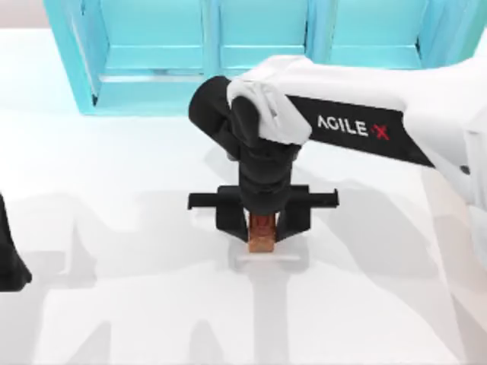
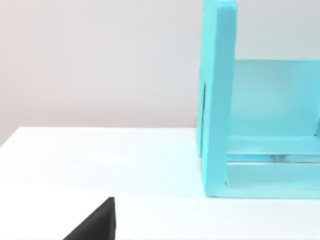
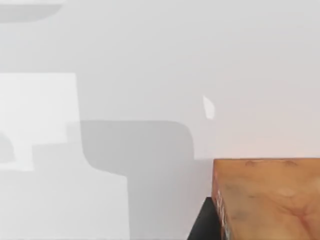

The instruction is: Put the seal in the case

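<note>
**Right gripper clamped on the seal at mid-table**

Left gripper [image 1: 11, 270] sits parked at the table's left edge; whether it is open or closed cannot be told. At mid-table, the right gripper [image 1: 262, 228] points down, its black fingers closed on the small reddish-brown rectangular seal [image 1: 262, 234]. Far behind stands the turquoise open-fronted case [image 1: 259, 57] on the white table [image 1: 114, 304].

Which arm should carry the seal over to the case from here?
The right. Its gripper already straddles the seal at mid-table, a finger on either side, with the teal case at the far edge. The left arm sits parked at the table's left edge, far from the seal.
</note>
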